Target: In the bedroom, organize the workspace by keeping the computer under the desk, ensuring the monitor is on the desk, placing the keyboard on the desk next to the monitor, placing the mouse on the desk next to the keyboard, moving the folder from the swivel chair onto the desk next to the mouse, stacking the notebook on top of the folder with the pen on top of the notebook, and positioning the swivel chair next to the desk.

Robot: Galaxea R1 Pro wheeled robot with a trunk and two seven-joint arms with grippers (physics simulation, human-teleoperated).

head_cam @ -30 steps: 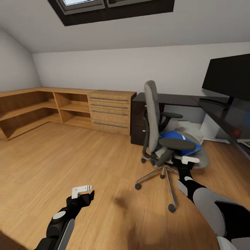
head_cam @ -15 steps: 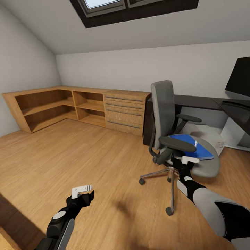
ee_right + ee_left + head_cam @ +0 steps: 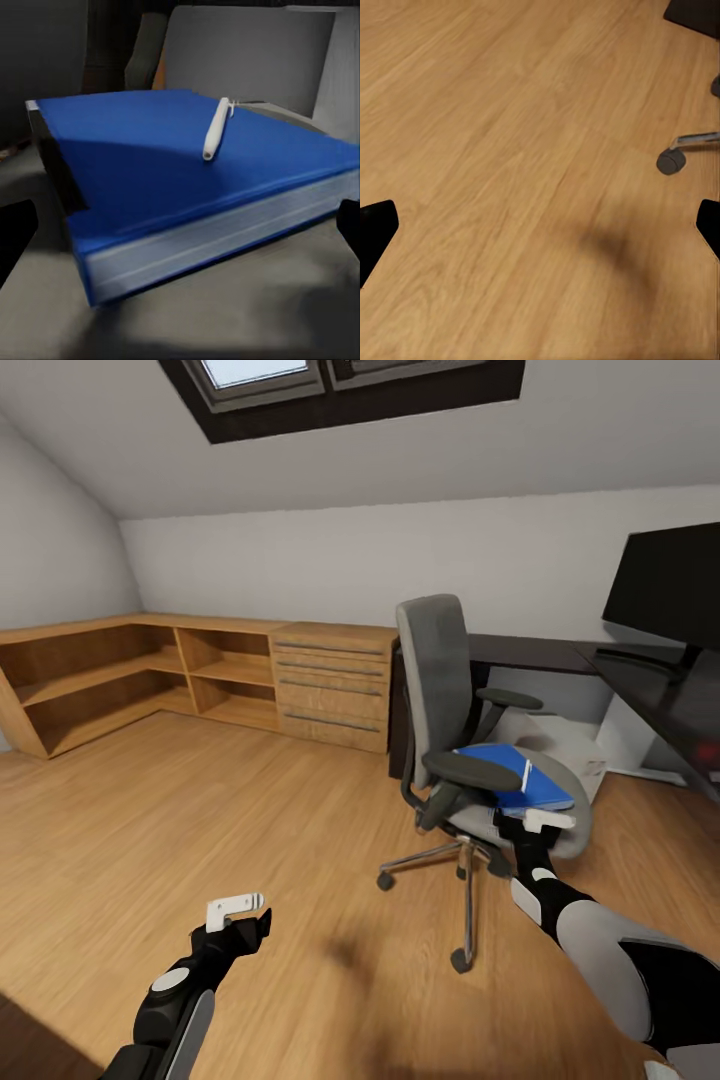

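Note:
The swivel chair [image 3: 440, 690], grey with dark armrests, stands on the wood floor left of the black-topped desk [image 3: 660, 695]. The bright blue folder [image 3: 515, 775] [image 3: 172, 161] lies on its seat, with the white pen [image 3: 524, 771] [image 3: 216, 129] on top. My right gripper [image 3: 536, 822] [image 3: 180, 229] is open, level with the folder's pale edge at the seat's front. My left gripper [image 3: 240, 906] [image 3: 540, 225] hangs open over bare floor. The monitor [image 3: 668, 585] stands on the desk. A light grey-white box, probably the computer [image 3: 572, 745], sits under the desk. Keyboard, mouse and notebook are out of view.
Low light-wood shelving [image 3: 110, 680] and a drawer dresser [image 3: 330, 685] line the far wall. A dark-framed skylight [image 3: 340, 385] cuts the sloped ceiling. A black drawer unit sits behind the chair back. One chair caster [image 3: 668, 160] lies near my left gripper.
The whole head view swung left, then partly back right. The chair now shows more of its back and sits further left. Both arms keep the same pose in the picture.

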